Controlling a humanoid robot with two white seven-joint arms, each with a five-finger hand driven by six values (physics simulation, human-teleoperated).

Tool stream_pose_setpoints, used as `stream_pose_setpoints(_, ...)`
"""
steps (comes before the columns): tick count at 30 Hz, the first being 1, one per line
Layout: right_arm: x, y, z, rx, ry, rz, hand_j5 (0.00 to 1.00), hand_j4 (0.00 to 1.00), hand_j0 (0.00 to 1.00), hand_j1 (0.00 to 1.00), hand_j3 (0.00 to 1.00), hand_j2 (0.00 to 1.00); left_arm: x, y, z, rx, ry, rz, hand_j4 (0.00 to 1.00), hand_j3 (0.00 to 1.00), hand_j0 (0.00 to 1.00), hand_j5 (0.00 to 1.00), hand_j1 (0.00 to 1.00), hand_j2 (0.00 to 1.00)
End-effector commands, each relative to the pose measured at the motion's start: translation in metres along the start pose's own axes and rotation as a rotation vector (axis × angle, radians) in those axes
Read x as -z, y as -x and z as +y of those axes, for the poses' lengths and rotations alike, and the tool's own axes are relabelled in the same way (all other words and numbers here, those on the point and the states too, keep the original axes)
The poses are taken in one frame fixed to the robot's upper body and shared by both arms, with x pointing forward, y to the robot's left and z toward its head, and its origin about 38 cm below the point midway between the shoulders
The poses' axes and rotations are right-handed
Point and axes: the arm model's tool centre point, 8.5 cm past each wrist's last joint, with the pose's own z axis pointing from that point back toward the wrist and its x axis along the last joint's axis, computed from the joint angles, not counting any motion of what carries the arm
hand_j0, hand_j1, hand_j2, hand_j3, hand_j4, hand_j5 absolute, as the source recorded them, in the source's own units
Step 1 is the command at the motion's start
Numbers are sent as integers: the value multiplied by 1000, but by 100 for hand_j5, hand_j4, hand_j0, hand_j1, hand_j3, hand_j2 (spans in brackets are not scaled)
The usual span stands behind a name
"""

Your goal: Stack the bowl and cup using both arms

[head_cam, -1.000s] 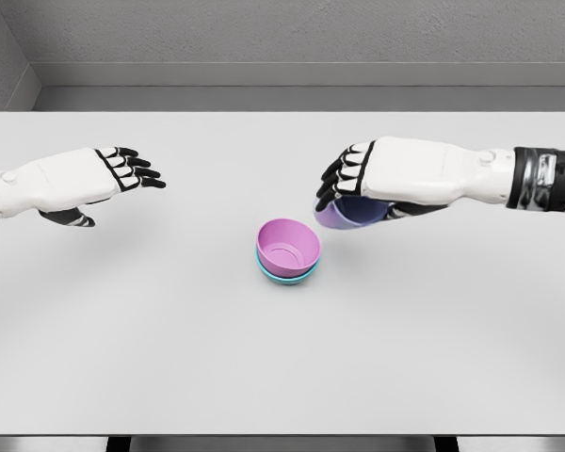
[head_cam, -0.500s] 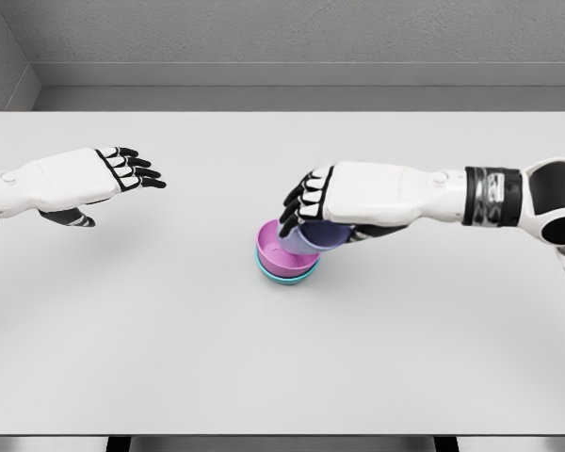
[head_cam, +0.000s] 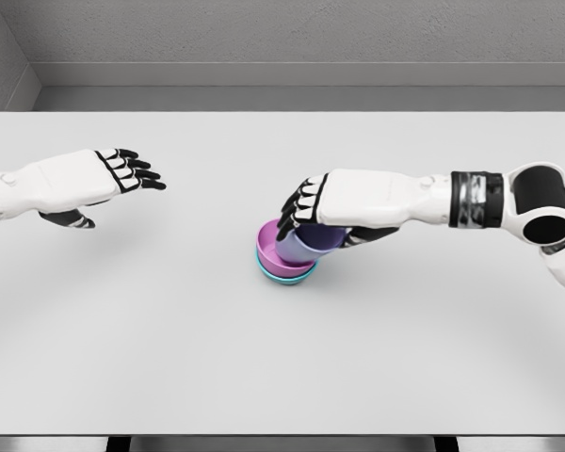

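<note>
A pink bowl (head_cam: 272, 265) rests inside a teal bowl (head_cam: 284, 277) near the table's middle. My right hand (head_cam: 306, 215) reaches in from the right and is shut on a lavender cup (head_cam: 306, 245), which is tilted with its lower edge inside the pink bowl. The hand covers the cup's top. My left hand (head_cam: 122, 174) hovers over the table's left side, fingers spread and holding nothing.
The white table (head_cam: 282, 358) spreads wide around the stack. A grey wall (head_cam: 282, 38) runs along the back, and the table's front edge lies near the bottom of the view.
My right hand carried the lavender cup leftward and down, from beside the bowls to inside the pink bowl. The left hand stayed still.
</note>
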Motion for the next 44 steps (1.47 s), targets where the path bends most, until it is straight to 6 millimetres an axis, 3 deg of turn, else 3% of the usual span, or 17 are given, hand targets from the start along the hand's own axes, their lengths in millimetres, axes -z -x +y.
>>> stream_pose_setpoints(1, 3, 2, 2, 17, 1, -1, 77, 77, 77, 77, 77, 77, -1, 0, 0, -6, -3, 2, 100, 100, 100, 100, 100, 100)
stream_pose_setpoints(2, 3, 2, 2, 15, -1, -1, 84, 84, 84, 84, 84, 84, 0, 0, -1, -6, -2, 1, 100, 100, 100, 100, 100, 100)
stream_pose_setpoints(3, 3, 2, 2, 16, 0, -2, 100, 100, 100, 100, 100, 100, 0, 0, 0, -5, -2, 1, 100, 100, 100, 100, 100, 100)
stream_pose_setpoints(10, 2, 0, 1, 11, -1, -4, 100, 100, 100, 100, 100, 100, 0, 0, -1, -5, -2, 0, 100, 100, 100, 100, 100, 100)
stream_pose_setpoints(13, -8, 0, -19, -37, 16, 7, 100, 100, 100, 100, 100, 100, 0, 0, 0, -1, 0, 2, 100, 100, 100, 100, 100, 100)
stream_pose_setpoints(15, -52, 1, -57, -120, 100, 90, 100, 100, 100, 100, 100, 100, -1, 1, 0, -1, 1, 3, 100, 100, 100, 100, 100, 100)
stream_pose_setpoints(16, -73, 3, -67, -130, 120, 125, 100, 100, 100, 100, 100, 100, 0, 0, 0, -1, 0, 2, 100, 100, 100, 100, 100, 100)
stream_pose_setpoints(18, -88, 4, -67, -134, 107, 157, 100, 100, 100, 100, 100, 100, -1, 1, 0, -1, 1, 3, 100, 100, 100, 100, 100, 100)
stream_pose_setpoints(20, -105, 7, -49, -86, 105, 200, 100, 100, 100, 100, 100, 100, 0, 0, -1, 0, 1, 1, 100, 100, 100, 100, 100, 100)
stream_pose_setpoints(24, -164, 12, -8, 16, 111, 359, 100, 100, 100, 100, 100, 100, 0, 0, -1, 1, 2, 1, 100, 100, 100, 100, 100, 100)
stream_pose_setpoints(26, -175, 16, -1, 40, 110, 392, 100, 100, 100, 100, 100, 100, 0, 1, -1, 0, 1, 5, 100, 100, 100, 100, 100, 100)
stream_pose_setpoints(44, -175, 17, 0, 46, 111, 393, 100, 100, 100, 100, 100, 100, -2, 1, -1, -2, -3, 6, 100, 100, 100, 100, 100, 100)
